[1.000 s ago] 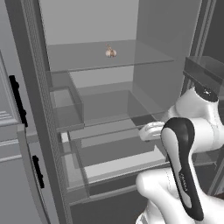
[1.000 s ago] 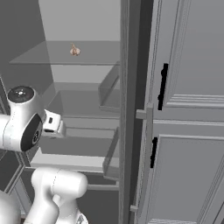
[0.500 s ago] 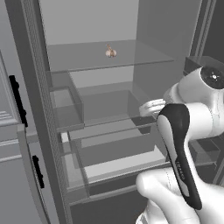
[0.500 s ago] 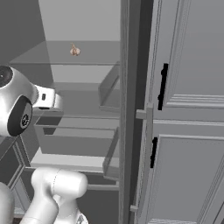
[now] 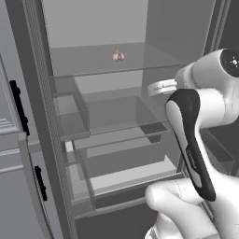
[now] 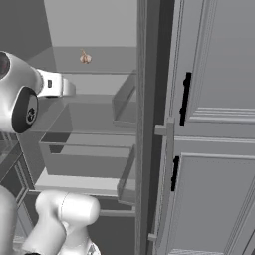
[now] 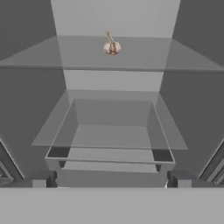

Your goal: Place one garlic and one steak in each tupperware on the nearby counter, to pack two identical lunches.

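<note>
One garlic [image 7: 112, 47] bulb, pale with a brownish tint, sits alone on the upper glass shelf [image 7: 140, 57] of an open fridge. The same garlic [image 5: 118, 56] lies near the shelf's middle, and the right base view also catches this garlic [image 6: 85, 58]. My gripper [image 7: 111, 181] is open, its dark fingertips [image 7: 43, 180] wide apart with nothing between them. It points into the fridge, below the garlic and well short of it. The steak, the tupperware and the counter are out of view.
Under the garlic's shelf stands a clear bin [image 7: 111, 131] on a lower shelf, with drawers [image 5: 126, 163] beneath. Grey panelled doors [image 6: 219, 99] with black handles [image 6: 186, 97] flank the fridge on the right. Another grey door [image 5: 11, 140] stands at the left.
The arm has swung upward, lifting the hand from the lower shelf level toward the height of the middle shelf. The garlic has not moved and the jaws stay open.
</note>
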Robot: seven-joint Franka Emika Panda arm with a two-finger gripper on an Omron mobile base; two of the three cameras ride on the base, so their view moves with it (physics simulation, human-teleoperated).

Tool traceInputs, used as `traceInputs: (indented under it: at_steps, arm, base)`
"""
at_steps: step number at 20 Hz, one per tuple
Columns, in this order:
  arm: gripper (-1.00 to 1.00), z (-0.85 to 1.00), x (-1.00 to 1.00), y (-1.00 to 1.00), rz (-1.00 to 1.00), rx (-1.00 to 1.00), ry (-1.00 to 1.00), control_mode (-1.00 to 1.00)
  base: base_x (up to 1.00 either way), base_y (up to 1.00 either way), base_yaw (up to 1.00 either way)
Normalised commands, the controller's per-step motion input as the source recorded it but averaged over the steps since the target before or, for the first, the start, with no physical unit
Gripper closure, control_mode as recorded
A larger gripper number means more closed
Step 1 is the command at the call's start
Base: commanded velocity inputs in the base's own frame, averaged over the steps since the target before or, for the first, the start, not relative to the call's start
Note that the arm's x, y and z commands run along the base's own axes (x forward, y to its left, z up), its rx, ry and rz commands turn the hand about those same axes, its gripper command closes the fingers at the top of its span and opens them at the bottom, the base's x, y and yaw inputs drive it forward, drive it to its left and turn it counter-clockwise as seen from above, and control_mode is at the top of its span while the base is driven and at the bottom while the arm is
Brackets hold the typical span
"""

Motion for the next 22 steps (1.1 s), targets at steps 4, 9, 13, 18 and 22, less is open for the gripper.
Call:
traceInputs:
  at_steps: [4, 9, 13, 18, 22]
  arm:
    - [-1.00, 0.48, 0.39, 0.01, 0.00, 0.00, -0.20, -1.00]
    - [-1.00, 0.32, 0.54, 0.03, 0.00, 0.01, -0.01, -1.00]
    - [-1.00, 0.06, 0.67, 0.15, 0.00, 0.00, 0.02, -1.00]
    - [-1.00, 0.00, 0.86, 0.27, 0.00, 0.00, 0.11, -1.00]
    - [-1.00, -0.04, 0.98, 0.03, 0.00, 0.00, 0.12, -1.00]
  base:
    - [0.00, 0.00, 0.00]
    - [0.00, 0.00, 0.00]
    - [0.00, 0.00, 0.00]
    - [0.00, 0.00, 0.00]
    - [0.00, 0.00, 0.00]
